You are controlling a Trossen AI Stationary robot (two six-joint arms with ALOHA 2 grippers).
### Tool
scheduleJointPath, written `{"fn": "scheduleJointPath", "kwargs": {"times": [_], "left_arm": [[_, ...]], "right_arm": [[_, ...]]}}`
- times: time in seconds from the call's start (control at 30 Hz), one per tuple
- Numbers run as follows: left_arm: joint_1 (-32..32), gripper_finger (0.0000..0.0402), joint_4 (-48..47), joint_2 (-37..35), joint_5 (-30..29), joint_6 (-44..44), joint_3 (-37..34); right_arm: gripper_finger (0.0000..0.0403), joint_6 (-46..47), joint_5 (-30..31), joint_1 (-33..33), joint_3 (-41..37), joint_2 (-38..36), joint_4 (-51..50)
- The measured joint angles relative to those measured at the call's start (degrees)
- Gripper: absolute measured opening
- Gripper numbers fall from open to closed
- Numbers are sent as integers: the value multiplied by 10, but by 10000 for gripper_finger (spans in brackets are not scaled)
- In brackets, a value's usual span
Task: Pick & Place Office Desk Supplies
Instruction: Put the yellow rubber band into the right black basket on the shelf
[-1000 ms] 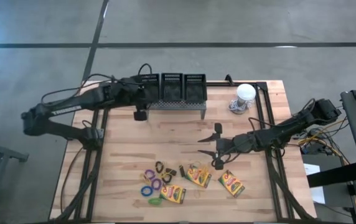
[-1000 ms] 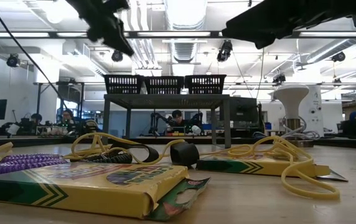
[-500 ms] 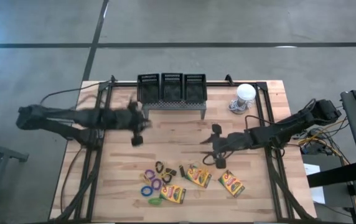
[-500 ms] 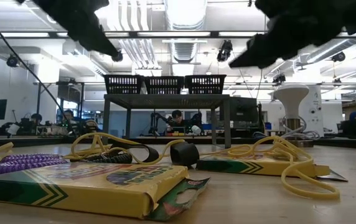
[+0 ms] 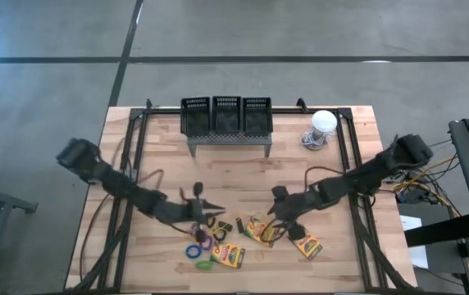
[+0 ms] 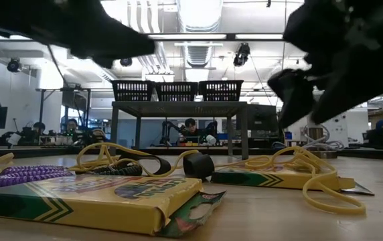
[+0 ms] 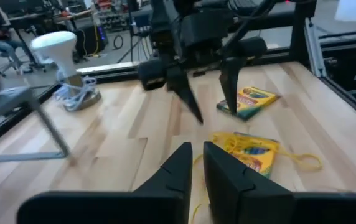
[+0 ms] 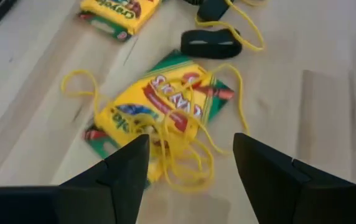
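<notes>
Right pincer (image 8: 190, 165), fingers wide apart, hovers over a crayon box (image 8: 159, 109) tangled in yellow loops (image 8: 184, 155). Left pincer (image 7: 196, 165), fingers nearly together and empty, is near that box.

Three black mesh bins (image 5: 225, 114) are standing side by side at the upper centre of the high view, upright and open-topped. Three flat yellow-and-green crayon boxes are lying in the lower centre: one (image 5: 228, 256) lowest left, one (image 5: 261, 230) in the middle with yellow loops (image 8: 172, 149) tangling over it, one (image 5: 307, 243) rightmost. Purple (image 5: 204, 242), blue (image 5: 193, 251) and green (image 5: 204, 265) loops are clustering just left of them.
</notes>
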Motion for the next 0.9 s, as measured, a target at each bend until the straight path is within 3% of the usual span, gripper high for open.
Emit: {"fn": "scheduleJointPath", "kwargs": {"times": [0.17, 0.33, 0.5, 0.77, 0.9], "left_arm": [[2, 42, -15, 104, -31, 3, 91], [6, 42, -91, 136, -69, 1, 140], [12, 42, -125, 135, -119, -41, 132], [12, 42, -126, 135, -122, -43, 116], [12, 42, -128, 135, -122, -43, 115]], "right_arm": [[205, 31, 0, 0, 59, 58, -21], [179, 54, 26, 2, 128, 105, -110], [151, 42, 39, 3, 182, 156, -202], [107, 27, 43, 11, 242, 181, -251], [67, 25, 44, 13, 255, 174, -269]]}}
